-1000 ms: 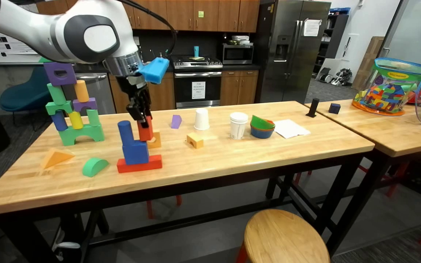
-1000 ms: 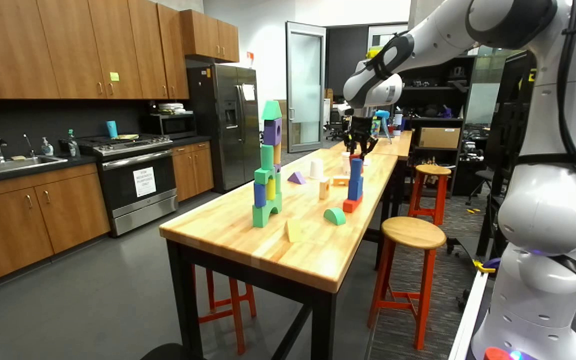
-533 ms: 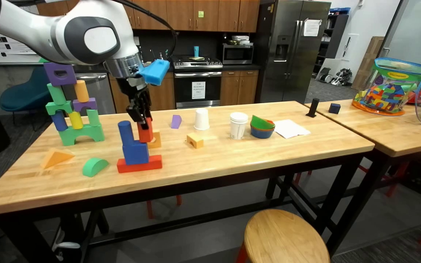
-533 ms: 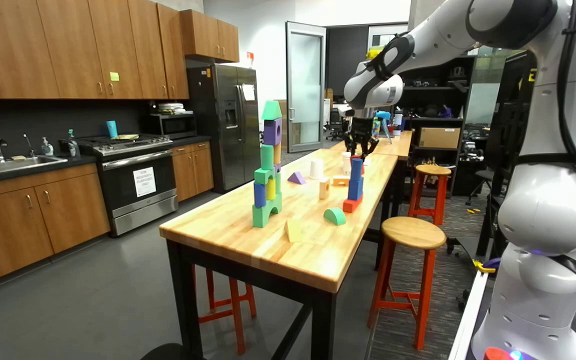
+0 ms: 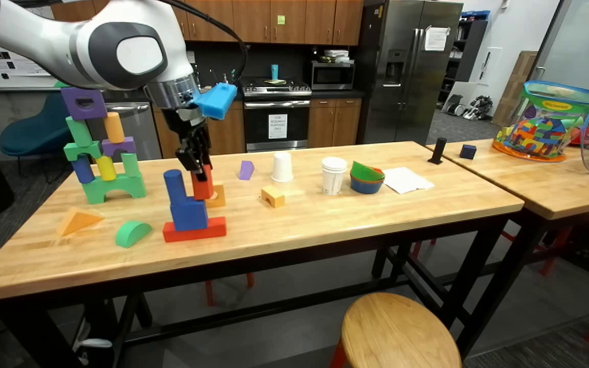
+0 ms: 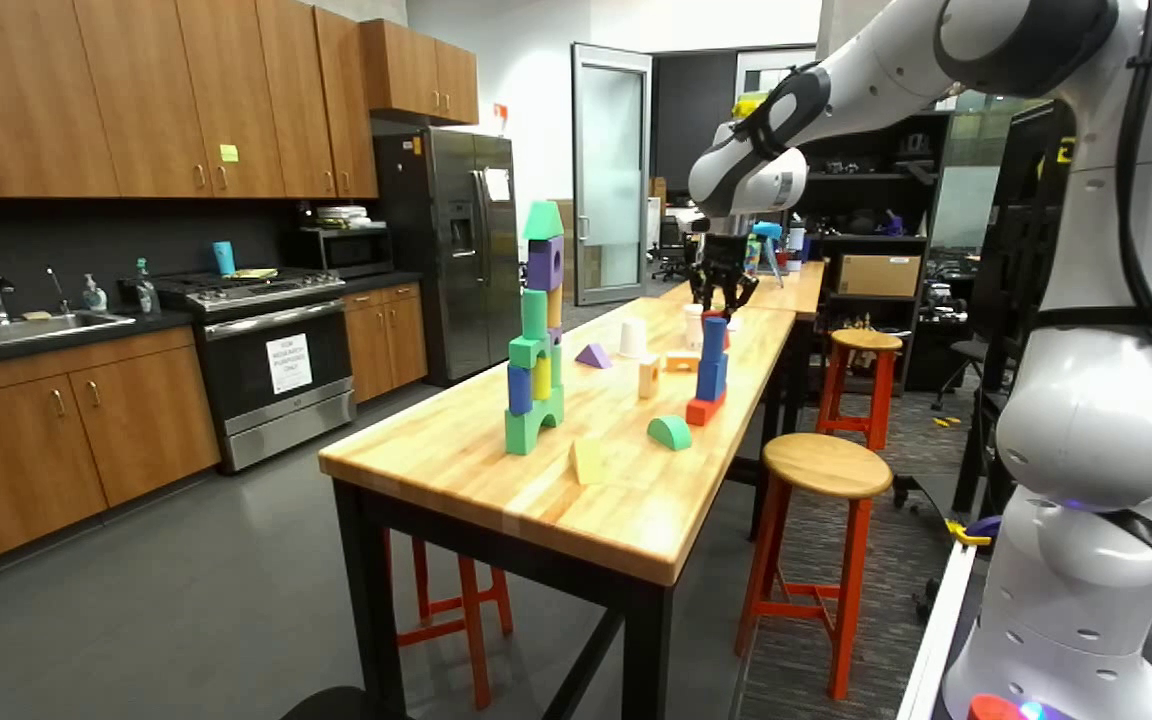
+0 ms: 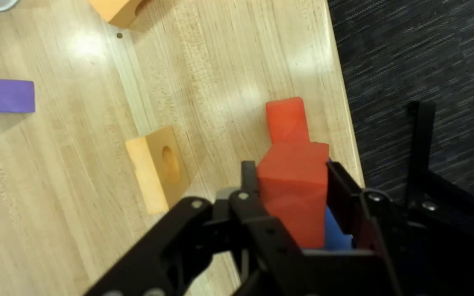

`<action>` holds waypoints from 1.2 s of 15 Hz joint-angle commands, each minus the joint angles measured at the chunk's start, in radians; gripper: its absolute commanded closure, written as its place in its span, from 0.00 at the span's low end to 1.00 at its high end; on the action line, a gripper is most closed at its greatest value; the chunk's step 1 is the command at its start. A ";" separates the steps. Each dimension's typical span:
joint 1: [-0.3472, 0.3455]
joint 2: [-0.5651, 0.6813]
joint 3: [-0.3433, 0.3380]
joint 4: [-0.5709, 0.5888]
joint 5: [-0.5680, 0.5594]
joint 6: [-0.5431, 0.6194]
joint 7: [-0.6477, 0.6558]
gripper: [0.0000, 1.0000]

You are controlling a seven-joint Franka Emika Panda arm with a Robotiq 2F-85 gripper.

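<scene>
One red block point(image 7: 293, 192); wrist-view clearest, perhaps

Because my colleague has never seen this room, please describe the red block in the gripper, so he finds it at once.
On the long wooden table, find the low stack with a red bar as base. At its top, beside the blue cylinder, is the red block. Unlike the bar, it is upright, held by the black gripper.
</scene>
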 commanded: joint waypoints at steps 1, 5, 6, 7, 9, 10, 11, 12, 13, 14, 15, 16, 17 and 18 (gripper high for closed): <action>0.000 -0.039 0.001 -0.028 -0.021 -0.012 0.017 0.81; 0.001 -0.047 0.000 -0.037 -0.022 -0.014 0.016 0.81; 0.001 -0.047 -0.001 -0.037 -0.023 -0.014 0.017 0.81; 0.001 -0.048 -0.001 -0.038 -0.023 -0.014 0.017 0.81; 0.001 -0.049 -0.001 -0.040 -0.025 -0.013 0.019 0.81; 0.001 -0.049 -0.001 -0.039 -0.025 -0.014 0.020 0.81; 0.001 -0.048 -0.001 -0.039 -0.026 -0.015 0.021 0.81; 0.001 -0.048 -0.001 -0.040 -0.028 -0.014 0.022 0.81; 0.002 -0.049 -0.001 -0.041 -0.029 -0.013 0.023 0.81; 0.002 -0.049 0.000 -0.041 -0.030 -0.014 0.024 0.81; 0.003 -0.051 0.000 -0.041 -0.031 -0.016 0.025 0.81; 0.003 -0.054 0.000 -0.043 -0.030 -0.015 0.024 0.81; 0.004 -0.057 0.001 -0.043 -0.028 -0.016 0.024 0.81; 0.004 -0.061 0.001 -0.044 -0.027 -0.014 0.023 0.81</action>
